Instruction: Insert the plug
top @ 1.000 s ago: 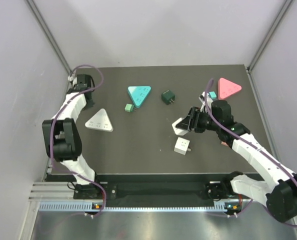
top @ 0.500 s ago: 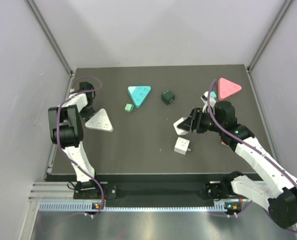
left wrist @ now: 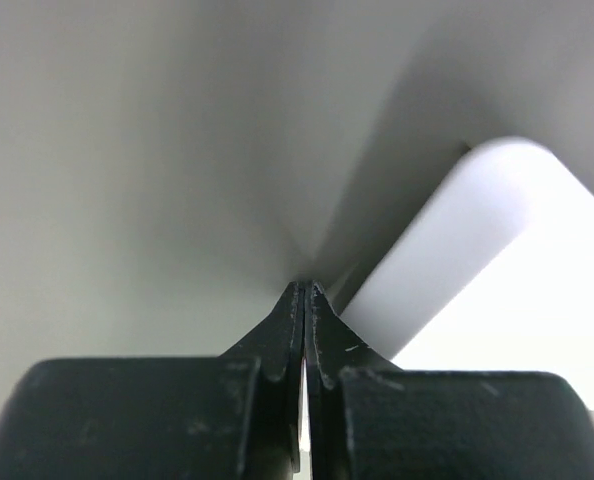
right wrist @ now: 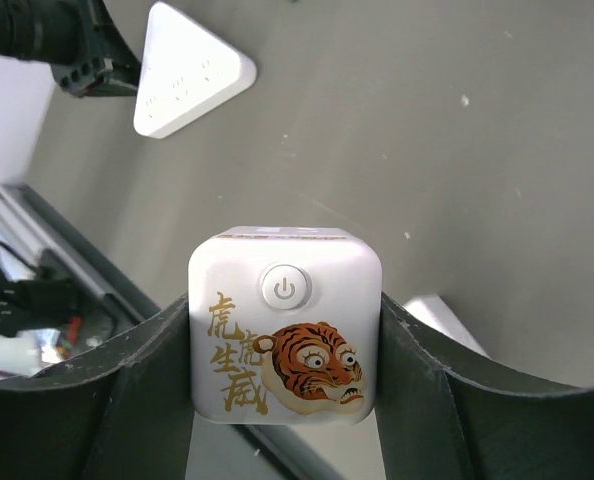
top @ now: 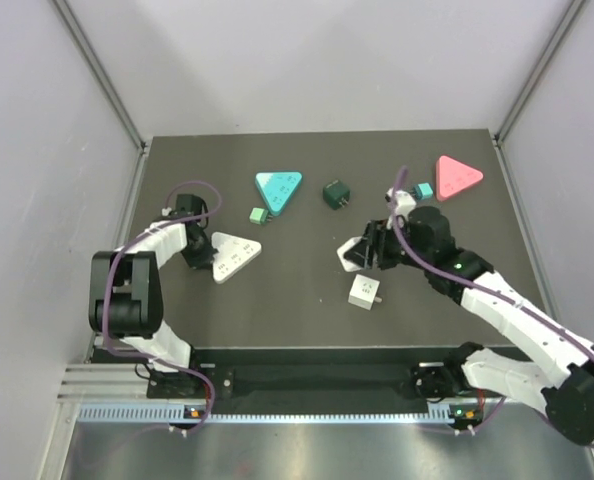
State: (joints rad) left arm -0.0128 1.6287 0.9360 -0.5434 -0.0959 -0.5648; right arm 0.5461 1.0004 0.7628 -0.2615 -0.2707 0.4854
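My right gripper [top: 360, 253] is shut on a white cube plug [right wrist: 285, 340] with a tiger print and a power button, and holds it above the dark table right of centre. The white triangular socket [top: 233, 257] lies at the left; it also shows in the right wrist view [right wrist: 192, 72] at the upper left. My left gripper [top: 199, 252] is shut and empty, with its tips [left wrist: 305, 290] against the socket's left edge [left wrist: 497, 270].
A second white cube plug [top: 364, 291] lies near the held one. A teal triangular socket [top: 279, 188], a small green cube [top: 258, 215], a dark green plug [top: 336, 193], a pink triangular socket [top: 459, 176] and a small teal cube [top: 423, 190] lie farther back.
My left arm swung from the far left corner toward the near side and pushed the white socket to the right, turning it. My right gripper shifted slightly left with the plug.
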